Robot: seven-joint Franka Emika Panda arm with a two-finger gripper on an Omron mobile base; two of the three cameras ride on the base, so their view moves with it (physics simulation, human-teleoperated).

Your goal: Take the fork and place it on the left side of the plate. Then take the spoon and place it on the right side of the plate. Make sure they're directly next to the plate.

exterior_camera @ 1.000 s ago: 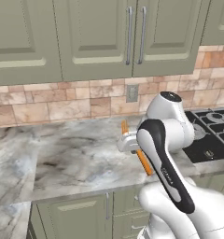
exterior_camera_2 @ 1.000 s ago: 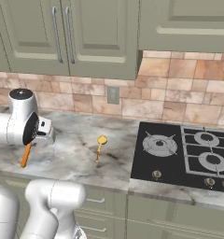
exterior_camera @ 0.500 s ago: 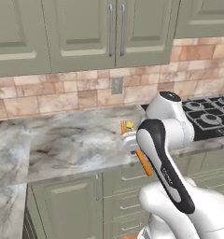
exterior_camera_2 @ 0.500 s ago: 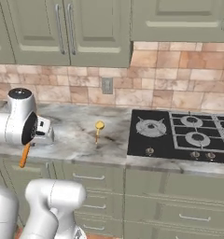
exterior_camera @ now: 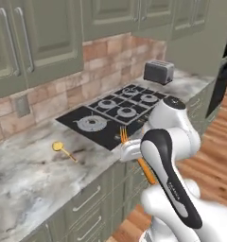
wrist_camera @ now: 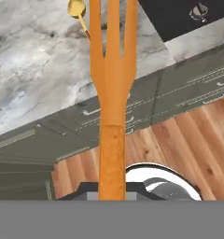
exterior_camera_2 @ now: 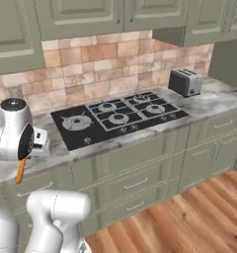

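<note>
My gripper (exterior_camera: 131,150) is shut on the orange fork (exterior_camera: 144,168), held out past the counter's front edge, over the cabinet fronts and floor. In the hand view the fork (wrist_camera: 113,93) runs straight up the middle with its tines at the top. From the right base view the fork's handle (exterior_camera_2: 20,170) hangs below the gripper (exterior_camera_2: 38,144). The small orange-yellow spoon (exterior_camera: 63,149) lies on the marble counter left of the cooktop, also seen as the spoon (wrist_camera: 78,9) beyond the tines. The plate is out of view.
A black gas cooktop (exterior_camera: 116,111) is set in the counter, with a toaster (exterior_camera_2: 184,82) at its far end. Grey-green drawers (exterior_camera_2: 135,184) line the counter front above a wooden floor (exterior_camera_2: 189,222). Wall cabinets hang overhead.
The whole picture has shifted: the base has moved and turned, bringing the cooktop, toaster and floor into view. The fork stays in the shut gripper, now off the counter's edge.
</note>
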